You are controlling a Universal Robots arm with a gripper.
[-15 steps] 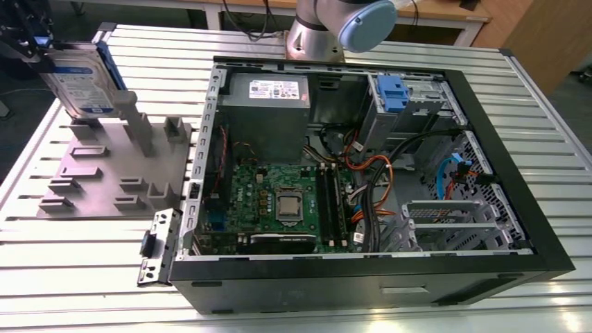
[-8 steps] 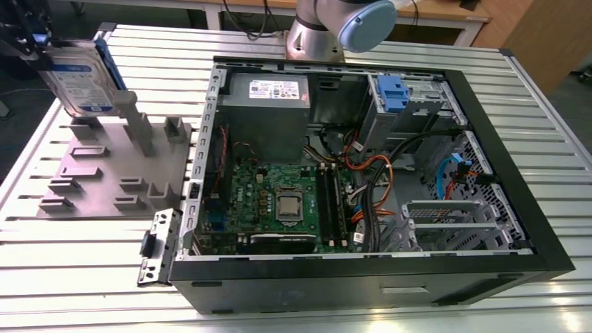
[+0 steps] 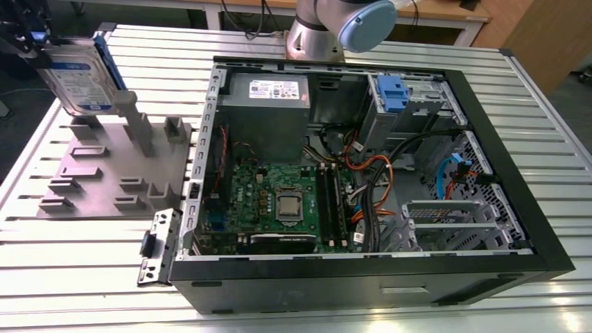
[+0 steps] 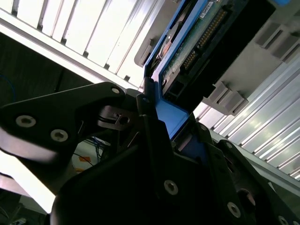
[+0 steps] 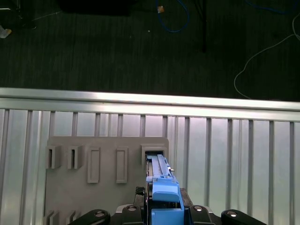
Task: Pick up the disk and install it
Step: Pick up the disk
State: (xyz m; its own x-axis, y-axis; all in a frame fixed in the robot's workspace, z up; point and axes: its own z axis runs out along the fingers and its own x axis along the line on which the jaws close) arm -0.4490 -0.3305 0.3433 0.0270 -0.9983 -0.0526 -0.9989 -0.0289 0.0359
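Disk (image 3: pixel 82 73) is held upright at the exterior view's left, with its white-and-blue label face seen and the blue carrier bracket along its edge. It is gripped by the gripper (image 3: pixel 37 48). In the second wrist view the black fingers (image 4: pixel 154 140) are seen pressed together on the blue bracket end, and the disk's green circuit side is seen beyond them. In the first wrist view the disk is seen edge-on, lined up over 1 slot (image 5: pixel 153 153) at a corner of the grey fixture plate (image 3: pixel 102 187). Whether the disk's lower end touches that slot cannot be told. The plate is laid flat on the slatted aluminium table (image 3: pixel 83 277), with several posts and pockets raised from it. Further toward the exterior view's right, an open black computer case (image 3: pixel 370 277) is laid on its side on the same table, well apart from the disk. Inside it, a green motherboard (image 3: pixel 277 194), a grey power supply (image 3: pixel 268 111) and a blue clip (image 3: pixel 393 94) at a silver cage are seen. The arm's base (image 3: pixel 319 35) is mounted behind the case.
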